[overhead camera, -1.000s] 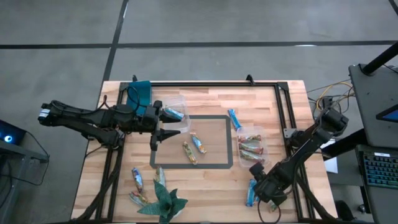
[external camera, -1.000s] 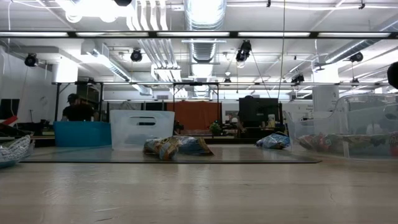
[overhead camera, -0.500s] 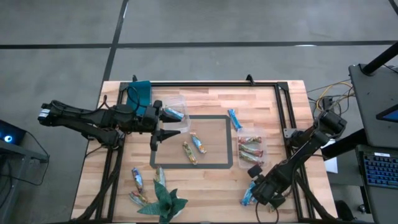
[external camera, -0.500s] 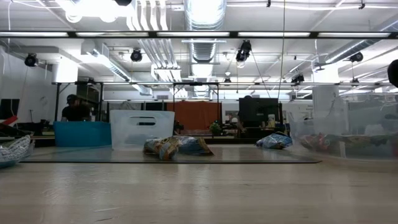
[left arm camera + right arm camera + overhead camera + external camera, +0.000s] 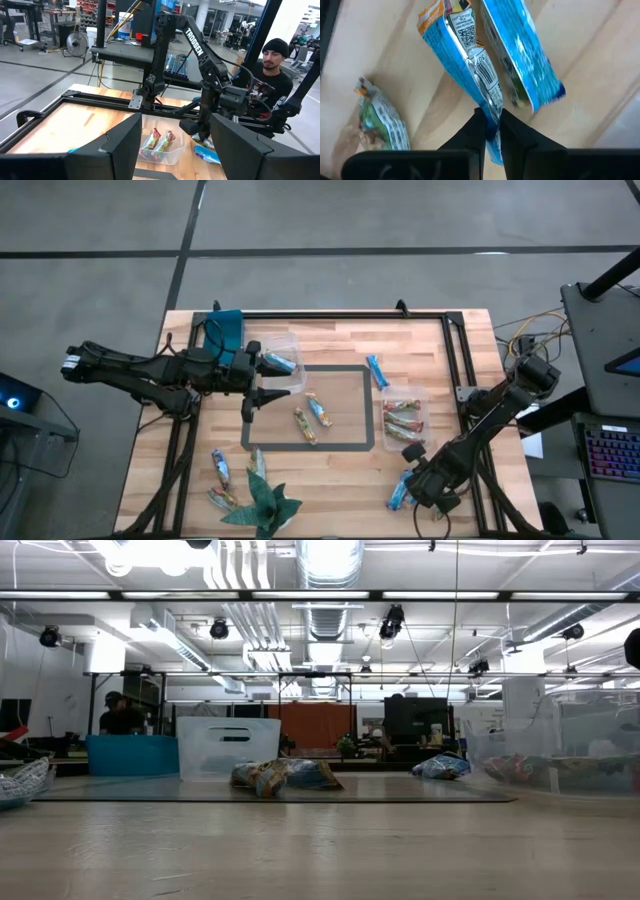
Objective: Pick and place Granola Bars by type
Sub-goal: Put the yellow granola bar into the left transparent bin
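My right gripper is near the table's near right corner, shut on a bright blue granola bar. A second blue bar lies close beside it, and a green-and-brown bar lies a little farther off. My left gripper hovers open at the left edge of the taped square, holding nothing. Two bars lie inside the square and one blue bar at its far right corner. The left tub holds a blue bar. The right tub holds brown-red bars. My right gripper pinches the blue bar between its two fingers, on the silver seam of the wrapper toward one end. The fingers come from above, pointing down. The bar stretches away from the fingertips; I cannot tell whether it is clear of the table.
Three bars and a green paper figure lie near the near left corner. A blue container sits at the far left. A black frame runs along the table's edges. A person sits beyond the table's right side.
My right gripper has closed from part open to shut on the blue bar. The left arm has kept still.
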Available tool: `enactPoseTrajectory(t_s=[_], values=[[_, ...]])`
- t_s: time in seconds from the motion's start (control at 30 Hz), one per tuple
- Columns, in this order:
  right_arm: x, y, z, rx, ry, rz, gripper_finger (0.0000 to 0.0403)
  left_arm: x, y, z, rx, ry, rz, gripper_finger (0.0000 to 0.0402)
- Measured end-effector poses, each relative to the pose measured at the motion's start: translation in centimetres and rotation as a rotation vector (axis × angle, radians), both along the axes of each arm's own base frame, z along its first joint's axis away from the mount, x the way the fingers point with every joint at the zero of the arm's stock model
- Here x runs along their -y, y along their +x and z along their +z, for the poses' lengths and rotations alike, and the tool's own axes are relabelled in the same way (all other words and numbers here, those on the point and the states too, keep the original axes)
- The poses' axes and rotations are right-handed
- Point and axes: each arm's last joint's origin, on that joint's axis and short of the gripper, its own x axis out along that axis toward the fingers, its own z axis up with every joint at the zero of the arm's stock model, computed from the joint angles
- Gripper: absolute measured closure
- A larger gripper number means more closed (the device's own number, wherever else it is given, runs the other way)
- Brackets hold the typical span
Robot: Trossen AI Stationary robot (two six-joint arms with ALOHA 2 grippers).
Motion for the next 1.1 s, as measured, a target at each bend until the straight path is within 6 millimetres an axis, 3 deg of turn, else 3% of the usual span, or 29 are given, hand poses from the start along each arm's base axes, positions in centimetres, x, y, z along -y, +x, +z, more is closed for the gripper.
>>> enactPoseTrajectory(t_s=[0.57,0.77,1.1], values=[[1.7,-1.8,4.8,0.033,0.102,-0.191,0.0392,0.0,0.0,0.0,0.000,0.002,0.000,0.0184],[2.6,-2.6,7.8,0.071,0.143,-0.258,0.0394,0.0,0.0,0.0,0.000,0.002,0.000,0.0184],[3.4,-2.4,13.4,0.324,0.188,-0.451,0.0394,0.0,0.0,0.3,0.028,-0.043,0.014,0.0184]])
